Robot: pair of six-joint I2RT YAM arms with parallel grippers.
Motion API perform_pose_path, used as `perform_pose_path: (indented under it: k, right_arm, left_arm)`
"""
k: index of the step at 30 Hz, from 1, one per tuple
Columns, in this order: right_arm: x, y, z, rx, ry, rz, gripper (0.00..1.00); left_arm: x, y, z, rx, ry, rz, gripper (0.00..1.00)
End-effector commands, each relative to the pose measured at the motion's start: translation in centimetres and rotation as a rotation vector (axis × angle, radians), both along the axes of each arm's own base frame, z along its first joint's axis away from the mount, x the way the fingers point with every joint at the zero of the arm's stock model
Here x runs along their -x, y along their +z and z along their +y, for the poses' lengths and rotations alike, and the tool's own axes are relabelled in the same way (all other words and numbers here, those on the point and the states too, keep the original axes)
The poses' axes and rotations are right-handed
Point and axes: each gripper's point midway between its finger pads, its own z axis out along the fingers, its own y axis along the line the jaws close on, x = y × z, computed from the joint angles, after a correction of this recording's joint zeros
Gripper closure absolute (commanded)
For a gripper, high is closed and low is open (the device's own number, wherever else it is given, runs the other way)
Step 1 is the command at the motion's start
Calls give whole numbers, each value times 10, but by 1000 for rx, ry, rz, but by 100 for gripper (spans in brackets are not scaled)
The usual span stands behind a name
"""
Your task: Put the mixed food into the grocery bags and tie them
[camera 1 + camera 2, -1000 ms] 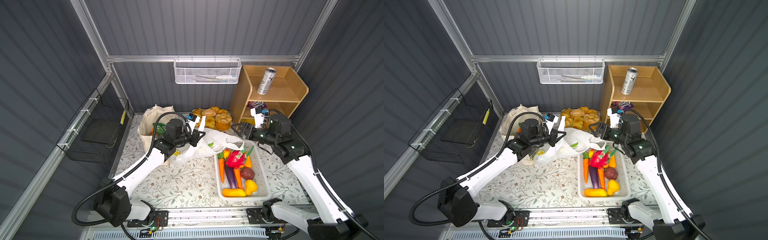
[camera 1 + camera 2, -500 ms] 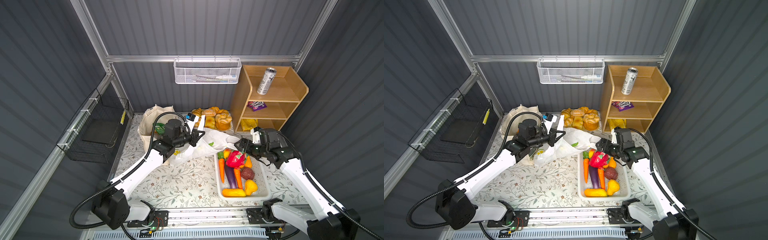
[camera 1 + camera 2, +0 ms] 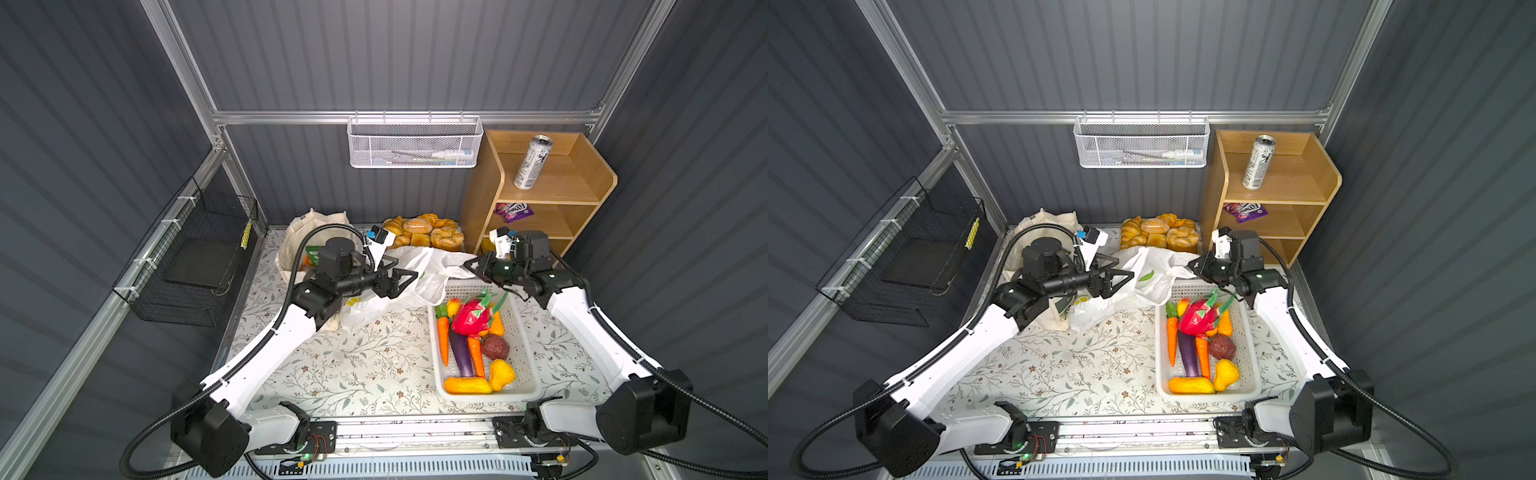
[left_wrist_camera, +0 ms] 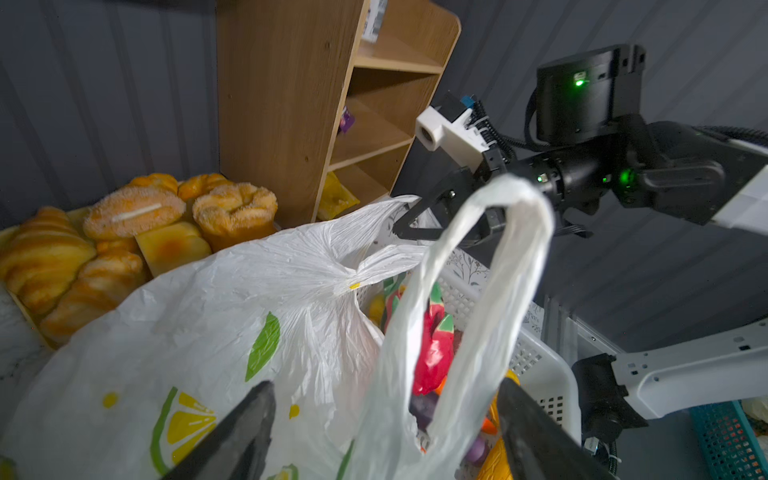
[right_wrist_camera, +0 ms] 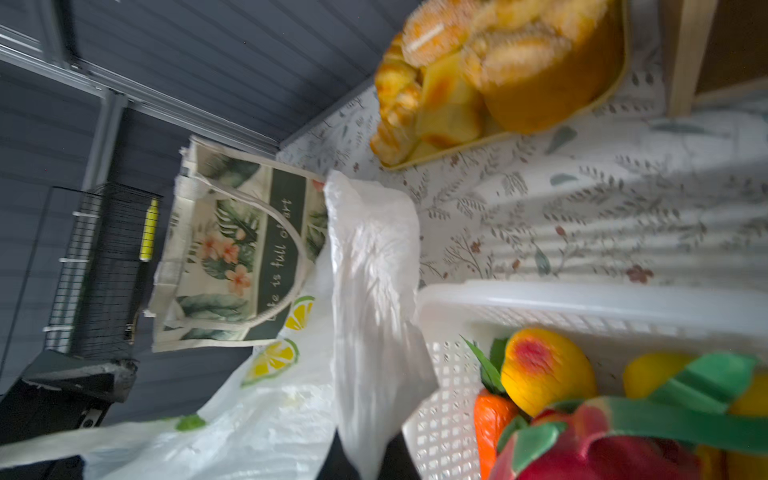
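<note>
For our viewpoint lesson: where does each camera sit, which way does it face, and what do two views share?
Both top views: high over the arm bases, looking down on the table; both arms show.
Left wrist: on the left arm, facing the plastic bag and shelf; its open jaws flank a bag handle.
Right wrist: on the right arm, facing the tote; its jaws pinch the plastic bag.
Shared: both wrist views show the bread.

Right gripper (image 3: 468,264) is pinching the white plastic bag's (image 3: 419,276) corner, fingers closed. Left gripper (image 3: 404,270) is hovering at the bag's other side, fingers spread. Bag is held up above the worktop (image 3: 365,365) between canvas tote (image 3: 297,235) and white basket (image 3: 530,374), which is holding an eggplant (image 3: 460,353). Drink can (image 3: 532,162) is standing on the wooden shelf's (image 3: 557,183) top level.
</note>
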Motion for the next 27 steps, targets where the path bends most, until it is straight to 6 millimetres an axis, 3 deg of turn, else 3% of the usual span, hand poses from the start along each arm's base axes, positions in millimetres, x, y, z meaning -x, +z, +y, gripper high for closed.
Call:
perform_pose_path:
  k: [1,3,6,9,11,12,17,20,22,23,27]
  right_arm:
    - [-11,28,7,-74,43,-58,100]
    - [-15,33,10,-103,55,-62,100]
    - [-19,37,14,-136,72,-62,100]
    - [-21,39,18,-170,89,-60,100]
    - [-21,40,21,-194,98,-57,100]
    - [-21,41,21,-203,100,-58,100]
    - [-20,48,24,-239,105,-69,100]
    - [-21,51,23,-249,100,-77,100]
    - [-21,50,23,-250,95,-77,100]
    - [-21,49,23,-251,94,-75,100]
    - [-20,47,23,-252,95,-74,100]
  left_arm:
    - [12,60,17,42,34,-152,13]
    - [3,71,24,40,99,-182,13]
    - [-30,69,37,32,279,-198,14]
    - [-57,44,24,-35,297,-109,20]
    - [-72,13,7,-97,272,-17,24]
    - [-75,14,0,-105,259,-13,24]
    - [-83,-56,-37,-299,243,17,24]
    - [-82,-82,-52,-346,249,14,24]
    - [-81,-87,-61,-346,251,10,23]
    - [-76,-106,-63,-368,237,31,22]
    - [-82,-130,-63,-430,302,58,21]
